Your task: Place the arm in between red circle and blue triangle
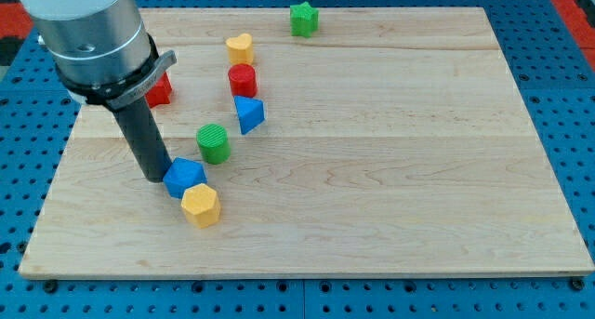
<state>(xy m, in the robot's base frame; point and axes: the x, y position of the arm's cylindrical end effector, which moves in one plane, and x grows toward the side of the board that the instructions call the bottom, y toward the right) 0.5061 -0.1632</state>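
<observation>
The red circle stands on the wooden board left of centre, near the view's top. The blue triangle lies just below it, almost touching. My tip is down and to the left of both, at the left side of a blue cube, touching or nearly touching it. The rod rises from the tip to the grey arm body at the view's top left.
A green cylinder sits between my tip and the blue triangle. A yellow hexagon lies below the blue cube. A yellow heart is above the red circle. A red block is half hidden by the arm. A green star is at the top edge.
</observation>
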